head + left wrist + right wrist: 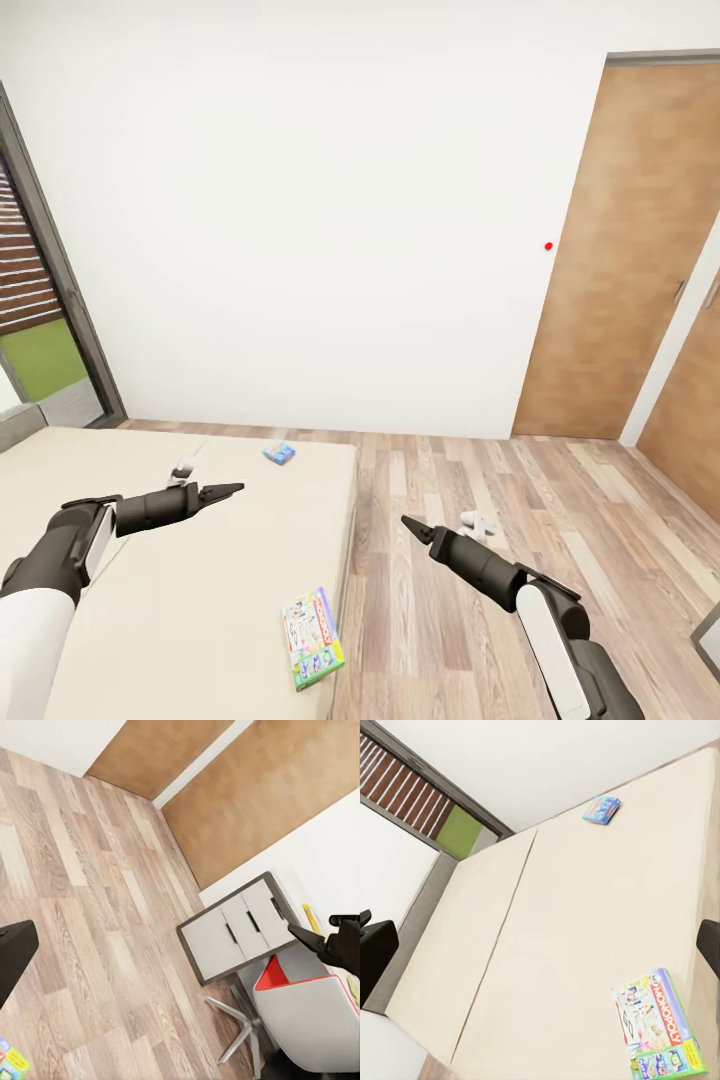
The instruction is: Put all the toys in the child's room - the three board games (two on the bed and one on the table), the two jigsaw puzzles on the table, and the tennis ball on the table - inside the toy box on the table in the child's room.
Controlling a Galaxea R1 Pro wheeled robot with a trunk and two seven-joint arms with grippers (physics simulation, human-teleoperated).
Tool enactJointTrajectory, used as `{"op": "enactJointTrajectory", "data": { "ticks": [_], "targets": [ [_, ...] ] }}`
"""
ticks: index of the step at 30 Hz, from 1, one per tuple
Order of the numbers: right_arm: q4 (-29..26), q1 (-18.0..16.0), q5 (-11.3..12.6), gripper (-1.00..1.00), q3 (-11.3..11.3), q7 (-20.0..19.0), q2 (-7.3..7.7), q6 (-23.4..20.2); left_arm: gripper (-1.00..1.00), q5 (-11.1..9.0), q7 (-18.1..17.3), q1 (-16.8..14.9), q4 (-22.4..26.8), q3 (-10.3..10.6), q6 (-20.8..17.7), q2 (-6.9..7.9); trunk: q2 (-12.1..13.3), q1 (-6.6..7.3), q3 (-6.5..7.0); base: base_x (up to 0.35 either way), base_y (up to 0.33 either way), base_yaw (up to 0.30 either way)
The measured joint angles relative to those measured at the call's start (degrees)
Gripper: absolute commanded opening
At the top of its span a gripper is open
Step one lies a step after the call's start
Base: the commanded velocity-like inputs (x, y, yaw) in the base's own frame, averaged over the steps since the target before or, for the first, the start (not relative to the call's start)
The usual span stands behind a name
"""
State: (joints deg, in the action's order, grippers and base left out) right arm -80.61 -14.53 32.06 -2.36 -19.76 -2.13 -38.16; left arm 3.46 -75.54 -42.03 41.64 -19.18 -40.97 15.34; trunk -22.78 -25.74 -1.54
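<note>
Two board games lie on the beige bed [150,560]. The small blue one [278,453] [602,810] is near the far edge. The white-green one [313,637] [660,1029] sits at the near right edge, and its corner [10,1062] shows in the left wrist view. My left gripper [225,490] hovers open over the mattress, left of the blue game. My right gripper [412,525] [544,952] hangs open over the floor beside the bed, holding nothing. The table's white drawers [240,926] appear in the left wrist view. Some of the table's toys show in part at the right of that view.
Wood floor [470,620] runs right of the bed up to a white wall and brown doors [625,250]. A window [35,300] is at the left. A red and white chair [307,1012] stands by the drawers. A small white part of my right wrist shows over the floor.
</note>
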Motion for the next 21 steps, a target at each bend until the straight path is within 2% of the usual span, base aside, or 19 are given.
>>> {"op": "enactJointTrajectory", "data": {
  "ticks": [8,15,21],
  "targets": [
    [-0.1,0.0,0.0,1.00,0.0,0.0,0.00,0.0,1.00,0.0,0.0,0.0,0.0,0.0,0.0,-0.21,0.0,0.00,0.00,0.000,-0.030,0.029],
    [-0.1,0.0,0.0,1.00,0.1,0.0,-0.01,0.0,1.00,0.0,0.0,0.0,0.0,0.0,0.0,-0.41,0.0,0.00,0.00,0.000,-0.181,0.237],
    [-0.1,0.0,0.0,1.00,0.1,0.0,-0.01,0.0,1.00,0.0,0.0,0.0,0.0,0.0,0.0,-0.44,0.0,0.00,0.00,0.000,-0.060,0.279]
  ]
}}
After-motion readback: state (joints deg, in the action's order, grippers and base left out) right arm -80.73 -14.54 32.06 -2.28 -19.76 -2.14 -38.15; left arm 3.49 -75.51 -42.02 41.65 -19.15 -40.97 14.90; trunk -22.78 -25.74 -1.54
